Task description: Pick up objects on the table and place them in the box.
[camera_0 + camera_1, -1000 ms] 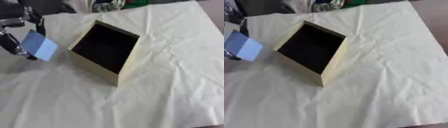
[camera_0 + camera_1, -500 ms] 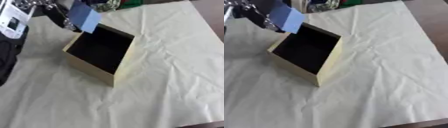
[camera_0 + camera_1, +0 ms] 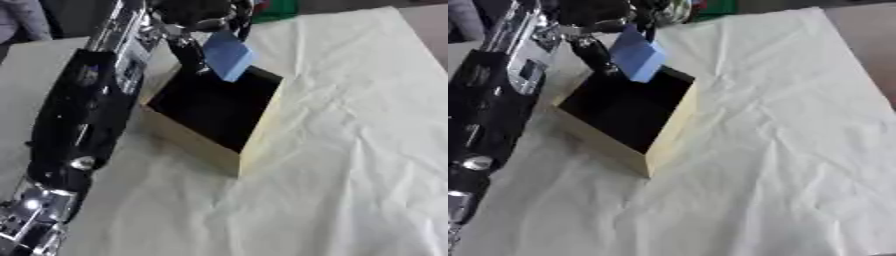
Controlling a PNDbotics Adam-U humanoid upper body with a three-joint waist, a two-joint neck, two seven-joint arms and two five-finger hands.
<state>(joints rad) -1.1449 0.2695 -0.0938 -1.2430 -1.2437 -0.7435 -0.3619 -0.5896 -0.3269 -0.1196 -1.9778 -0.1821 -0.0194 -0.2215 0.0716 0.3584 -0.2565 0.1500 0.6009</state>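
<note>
A blue block (image 3: 227,55) hangs over the far corner of the open cream box (image 3: 262,127), whose inside is dark. My left hand (image 3: 197,17) is shut on the block from the side, fingers on either side of it. The left arm stretches from the lower left across the table to the box. My right hand shows in neither view.
A wrinkled cream cloth (image 3: 350,150) covers the table. Something green and red (image 3: 278,7) lies at the far edge behind the box. A person's trouser legs show at the top left corner.
My left hand has carried the blue block from the left side up and over to the box's far corner. The camera has also shifted, so the box sits differently in the picture.
</note>
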